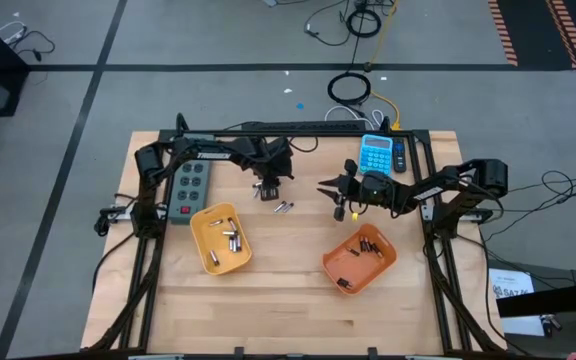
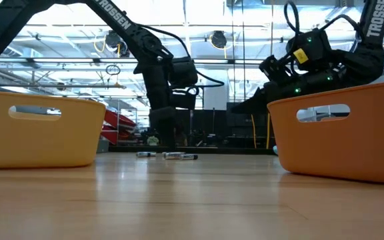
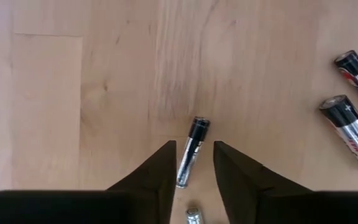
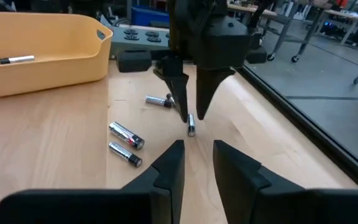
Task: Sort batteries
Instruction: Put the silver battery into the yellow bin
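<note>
A small dark-tipped battery (image 3: 191,152) lies flat on the wooden table. My left gripper (image 3: 194,143) points down over it, open, one finger on either side; I see no touch. The right wrist view shows the same left gripper (image 4: 191,118) and battery (image 4: 191,128). Two larger silvery batteries (image 3: 352,127) lie close by, and one more (image 4: 159,101) lies beyond. My right gripper (image 4: 197,149) hovers open and empty between the left gripper (image 1: 266,190) and the orange tray (image 1: 386,262). The yellow tray (image 1: 200,222) holds several batteries (image 1: 231,238).
The orange tray holds several dark batteries (image 1: 363,250). A grey power strip (image 1: 190,190) sits at the table's left behind the yellow tray, and a blue calculator (image 1: 375,153) lies at the far right. Bare wood stretches along the near edge between and before the trays.
</note>
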Robot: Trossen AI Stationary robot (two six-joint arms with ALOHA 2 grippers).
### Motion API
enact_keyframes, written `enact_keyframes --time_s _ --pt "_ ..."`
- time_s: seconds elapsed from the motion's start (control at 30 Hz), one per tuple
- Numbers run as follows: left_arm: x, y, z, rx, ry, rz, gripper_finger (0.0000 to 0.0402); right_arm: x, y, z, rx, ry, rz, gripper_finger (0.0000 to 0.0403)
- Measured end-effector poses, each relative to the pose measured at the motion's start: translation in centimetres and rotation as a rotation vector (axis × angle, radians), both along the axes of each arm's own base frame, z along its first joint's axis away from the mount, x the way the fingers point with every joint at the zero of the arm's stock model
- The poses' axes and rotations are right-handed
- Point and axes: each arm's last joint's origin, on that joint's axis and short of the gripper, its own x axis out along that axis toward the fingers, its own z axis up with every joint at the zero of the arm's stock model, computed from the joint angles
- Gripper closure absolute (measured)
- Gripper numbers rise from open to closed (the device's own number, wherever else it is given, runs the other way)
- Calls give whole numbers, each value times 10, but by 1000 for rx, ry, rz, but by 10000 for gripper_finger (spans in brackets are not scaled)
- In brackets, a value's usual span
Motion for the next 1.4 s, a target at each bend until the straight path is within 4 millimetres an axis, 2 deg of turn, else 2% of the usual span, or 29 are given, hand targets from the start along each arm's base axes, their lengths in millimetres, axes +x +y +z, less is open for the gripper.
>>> enact_keyframes --time_s 0.17,0.47,0.73,0.93,1.03,1.13,1.27,1.3,1.4 --pt "0 -1 0 -3 -2 6 303 0 0 0 -4 5 1 325" --pt "5 -10 2 3 0 7 231 0 0 0 -7 6 2 325" --pt "8 -7 9 0 -4 -21 227 0 -1 0 -11 1 -1 325" --pt "9 -2 -15 -37 59 -15 227 0 -1 0 -9 1 3 325" --pt "10 -1 -20 -40 72 -17 227 0 -1 0 -8 4 3 325" --pt "10 -2 -21 -45 87 -20 250 0 -1 0 -8 7 3 325" --pt "13 -4 -15 -46 119 -51 362 -1 -2 0 -12 10 1 325" --pt "13 -5 -14 -48 121 -51 377 -1 -2 -1 -12 10 0 325" --pt "16 -8 -12 -46 125 -64 383 -1 -4 -2 -11 22 -7 325"
